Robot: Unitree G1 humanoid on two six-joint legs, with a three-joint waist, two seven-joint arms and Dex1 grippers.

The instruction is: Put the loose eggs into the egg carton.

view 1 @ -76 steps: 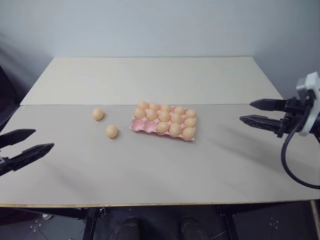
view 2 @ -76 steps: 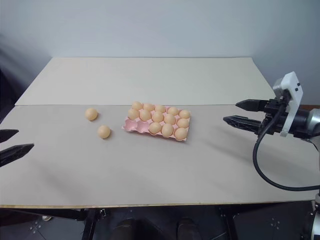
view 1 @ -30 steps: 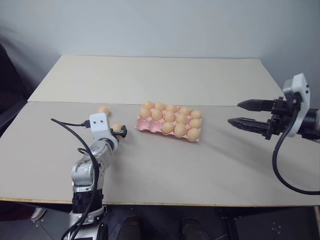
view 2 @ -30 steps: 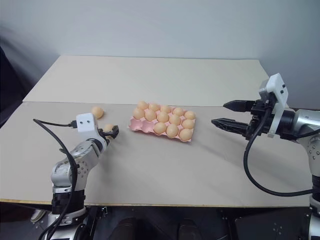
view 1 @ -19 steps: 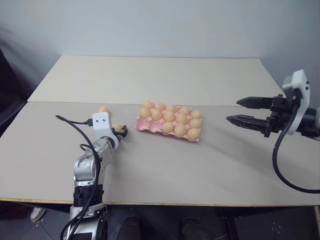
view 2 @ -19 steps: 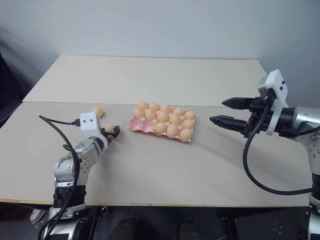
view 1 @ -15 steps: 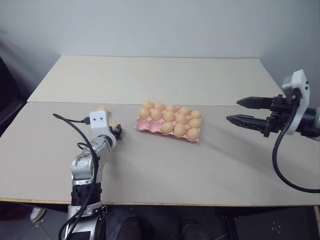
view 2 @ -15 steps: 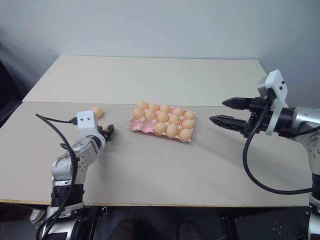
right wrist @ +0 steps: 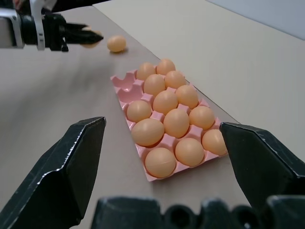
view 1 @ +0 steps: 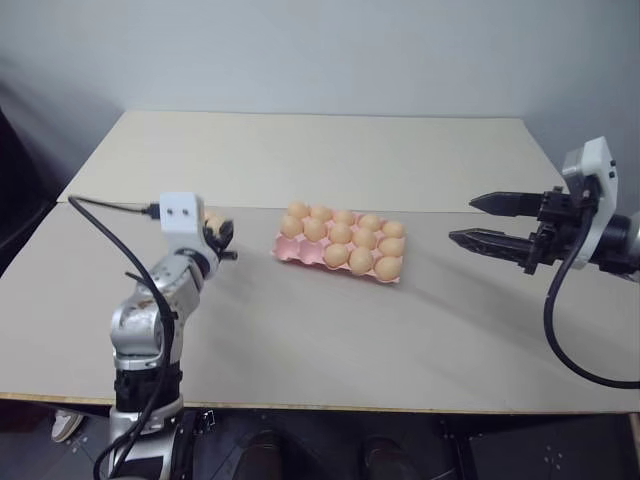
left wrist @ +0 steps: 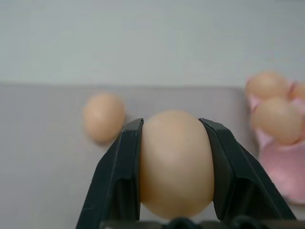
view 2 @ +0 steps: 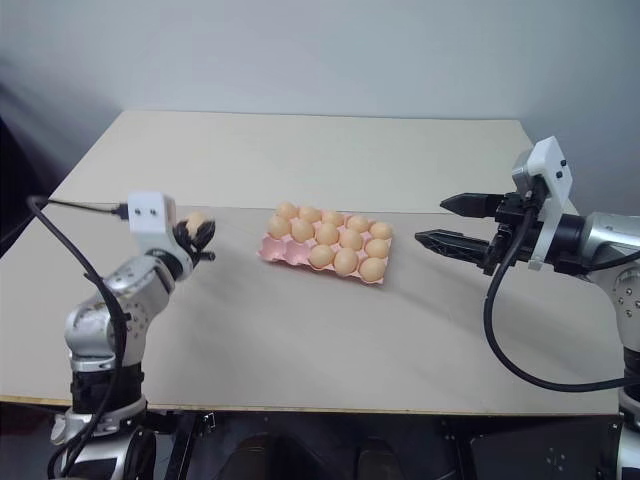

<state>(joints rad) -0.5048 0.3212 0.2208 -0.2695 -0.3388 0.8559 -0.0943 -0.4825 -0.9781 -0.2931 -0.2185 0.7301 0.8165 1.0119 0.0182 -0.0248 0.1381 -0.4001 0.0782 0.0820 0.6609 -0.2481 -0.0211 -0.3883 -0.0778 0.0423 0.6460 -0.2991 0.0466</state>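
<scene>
1. While it hangs above the desk (view 1: pixel 330 330), the left gripper (left wrist: pixel 174 143) is clamped tight on one loose egg (left wrist: pixel 175 162), just left of the pink egg carton (view 1: pixel 340 242).
2. Second loose egg (right wrist: pixel 116 43) sits on the desk right behind that gripper, near the carton's left end.
3. Carton's mostly full, with two empty cups (right wrist: pixel 125 81) at its left end.
4. Right gripper (view 2: pixel 455 222) hovers wide open, well right of the carton, holding nothing.

bare table (view 1: pixel 300 330) around carton (view 1: pixel 342 240), loose egg (right wrist: pixel 116 43) beside
</scene>
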